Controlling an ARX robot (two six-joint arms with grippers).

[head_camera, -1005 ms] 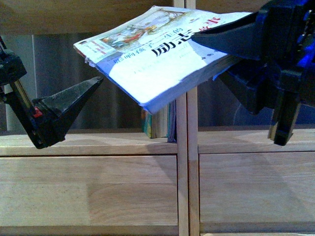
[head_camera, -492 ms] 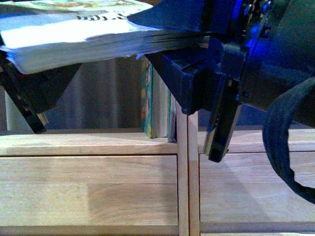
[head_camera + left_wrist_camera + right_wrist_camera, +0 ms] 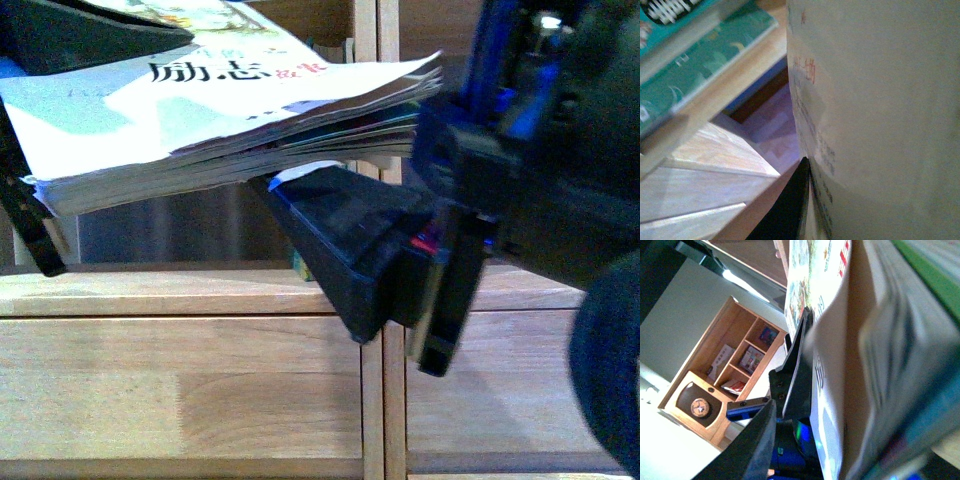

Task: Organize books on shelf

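The white-and-blue book [image 3: 220, 100] with black lettering lies nearly flat in the air in front of the shelf [image 3: 180, 370]. My left gripper [image 3: 30, 150] is shut on its left edge, one black finger on the cover and one below. In the left wrist view the book's pale cover [image 3: 880, 110] fills the frame beside a black finger [image 3: 790, 210]. My right gripper [image 3: 350, 200] is open, with its lower finger [image 3: 340, 240] under the book's right part. The right wrist view shows the book [image 3: 830, 365] edge-on next to a black finger [image 3: 750, 445].
Upright books [image 3: 297, 262] stand on the shelf board behind my right finger, mostly hidden. Teal-green books [image 3: 695, 65] show in the left wrist view. The shelf's centre post [image 3: 378, 400] and drawer fronts lie below. A wooden cabinet [image 3: 725, 370] stands far behind.
The book has swung round and levelled, so its lettering now reads upright. My right arm has come closer to the camera, its lower finger now under the book. The left finger sits on the cover.
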